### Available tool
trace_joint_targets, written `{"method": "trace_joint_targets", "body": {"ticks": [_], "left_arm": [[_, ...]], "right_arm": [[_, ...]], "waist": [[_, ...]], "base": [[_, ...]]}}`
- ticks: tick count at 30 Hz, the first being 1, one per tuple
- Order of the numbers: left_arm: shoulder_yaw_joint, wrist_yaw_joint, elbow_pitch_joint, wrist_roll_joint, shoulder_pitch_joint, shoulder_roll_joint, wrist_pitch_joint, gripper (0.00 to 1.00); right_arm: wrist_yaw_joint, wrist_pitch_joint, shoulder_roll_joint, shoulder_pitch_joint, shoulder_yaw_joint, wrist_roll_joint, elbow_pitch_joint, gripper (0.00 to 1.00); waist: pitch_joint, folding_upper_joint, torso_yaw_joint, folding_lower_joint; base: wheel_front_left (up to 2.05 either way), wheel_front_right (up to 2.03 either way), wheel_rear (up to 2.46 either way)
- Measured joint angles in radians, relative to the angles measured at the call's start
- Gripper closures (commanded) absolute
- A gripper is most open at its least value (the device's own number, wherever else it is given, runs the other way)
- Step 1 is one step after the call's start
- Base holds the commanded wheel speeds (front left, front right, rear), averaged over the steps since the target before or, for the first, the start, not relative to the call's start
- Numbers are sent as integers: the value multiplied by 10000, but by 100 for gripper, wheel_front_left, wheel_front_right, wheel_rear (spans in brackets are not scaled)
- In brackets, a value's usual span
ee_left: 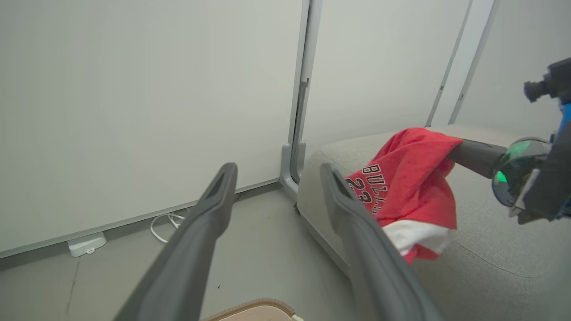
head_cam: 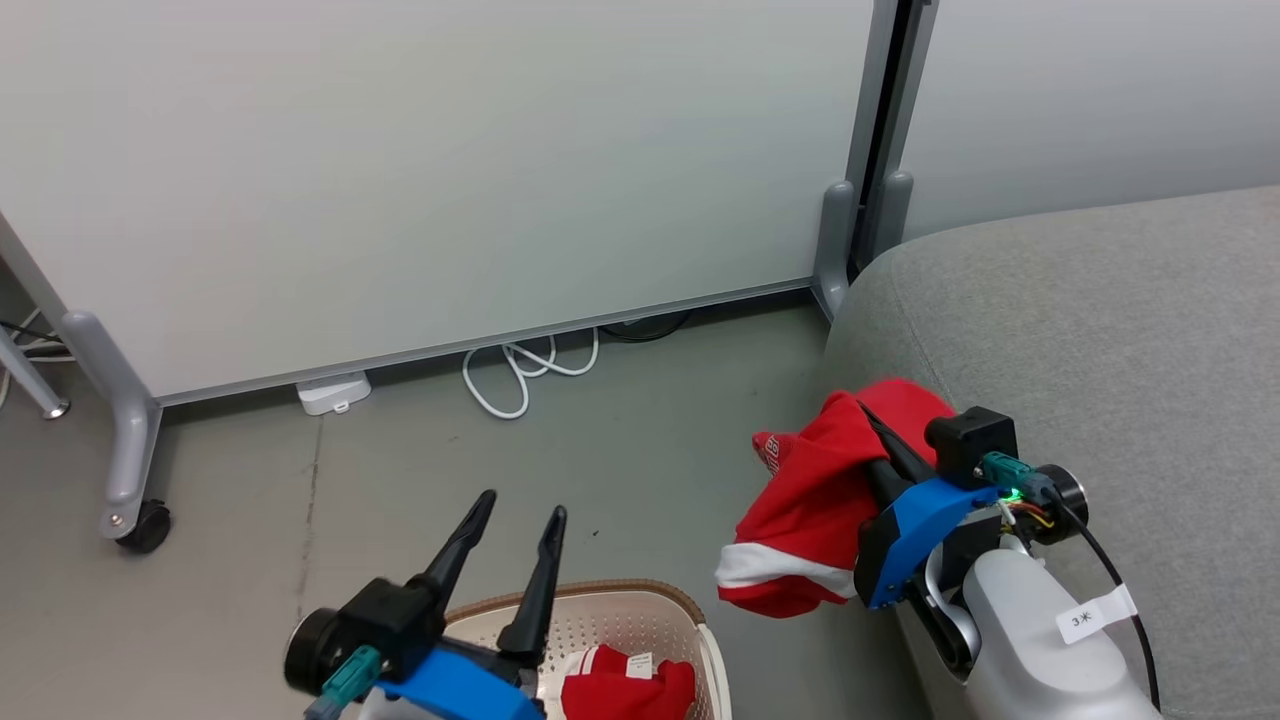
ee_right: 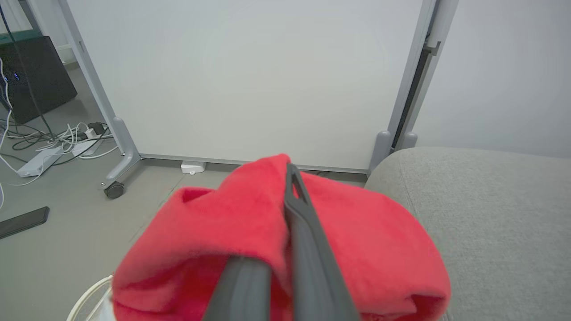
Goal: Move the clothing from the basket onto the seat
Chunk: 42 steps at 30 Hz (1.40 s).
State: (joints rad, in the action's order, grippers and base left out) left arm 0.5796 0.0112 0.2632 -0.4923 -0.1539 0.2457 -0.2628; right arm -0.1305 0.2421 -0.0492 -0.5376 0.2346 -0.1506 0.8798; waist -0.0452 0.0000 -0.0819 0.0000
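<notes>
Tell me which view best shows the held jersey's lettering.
The left wrist view: the jersey faces it, lettering legible. The head view shows it bunched, print barely visible; the right wrist view shows plain red cloth pinched between the fingers.

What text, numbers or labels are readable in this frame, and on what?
"BULL", the rest folded away: lifted red jersey.
"23", partly hidden: same jersey.
"3" plus an unclear mark: white tag at the right forearm.
White label on the second jersey in the basket: too small to read.
</notes>
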Motion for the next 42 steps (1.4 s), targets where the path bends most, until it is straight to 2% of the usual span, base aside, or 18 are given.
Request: {"method": "trace_joint_targets", "body": {"ticks": [10,19,33,37,42], "left_arm": [[-1557,491,-366,1101,989,-575,0,0],[-2489,784,-579,1793,1122,-867,0,0],[-2794,1055,-489,2393,891,-1183,0,0],[-2792,1124,-424,2470,800,-1195,0,0],[-2755,1129,-328,2476,691,-1179,0,0]], "right_arm": [[0,-98,4,720,-90,82,-1323,100],[-2,-748,6,1384,278,-176,-2953,100],[0,-1388,-4,2232,6,-272,-4677,100],[0,-1444,-6,2365,-123,-282,-4922,100],[0,-1475,-6,2447,-276,-282,-5070,100]], "waist": [[61,0,-569,0],[297,0,-1843,0],[879,0,-4122,0],[1062,0,-4442,0],[1166,0,-4515,0]], "base": [[0,0,0],[0,0,0],[0,0,0],[0,0,0],[0,0,0]]}}
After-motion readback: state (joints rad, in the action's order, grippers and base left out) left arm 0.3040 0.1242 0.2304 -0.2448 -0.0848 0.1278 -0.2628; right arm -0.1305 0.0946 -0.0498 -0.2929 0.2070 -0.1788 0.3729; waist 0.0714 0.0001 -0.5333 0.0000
